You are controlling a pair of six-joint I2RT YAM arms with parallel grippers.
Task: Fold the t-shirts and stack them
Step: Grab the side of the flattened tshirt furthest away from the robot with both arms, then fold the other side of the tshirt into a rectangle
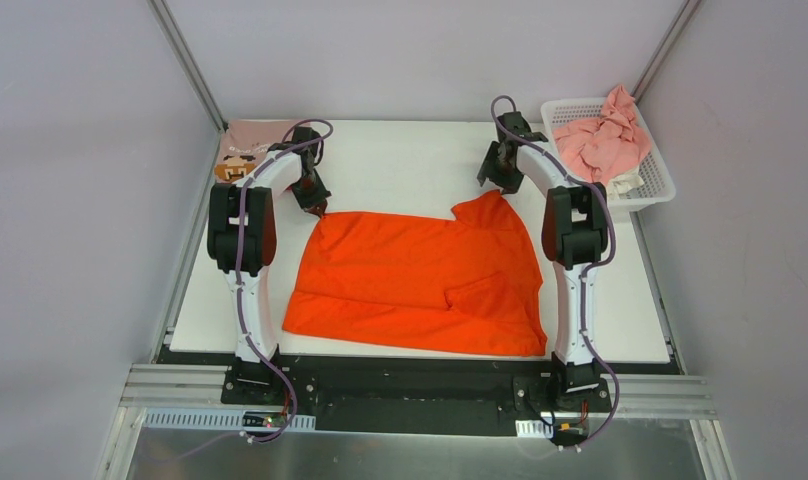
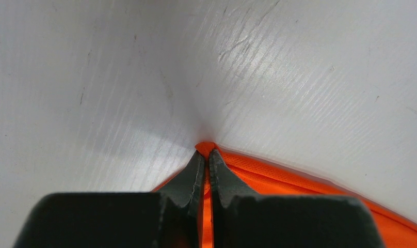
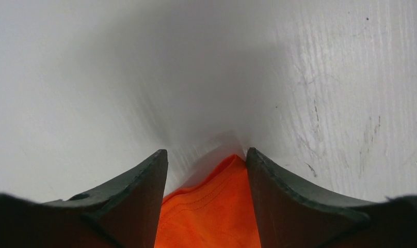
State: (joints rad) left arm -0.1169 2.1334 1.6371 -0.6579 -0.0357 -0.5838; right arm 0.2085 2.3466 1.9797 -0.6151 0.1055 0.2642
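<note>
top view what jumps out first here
The bright orange t-shirt spread across the middle of the table dominates. The left gripper is pinched shut on its far left corner, while the right gripper straddles the far right corner with jaws apart. A heap of pink shirts fills the white basket at far right.

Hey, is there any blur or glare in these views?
Top external: evenly lit and sharp. Left wrist: glare streaks on the white table, left gripper crisp. Right wrist: table smeared with blur near the centre, orange t-shirt slightly soft.
</note>
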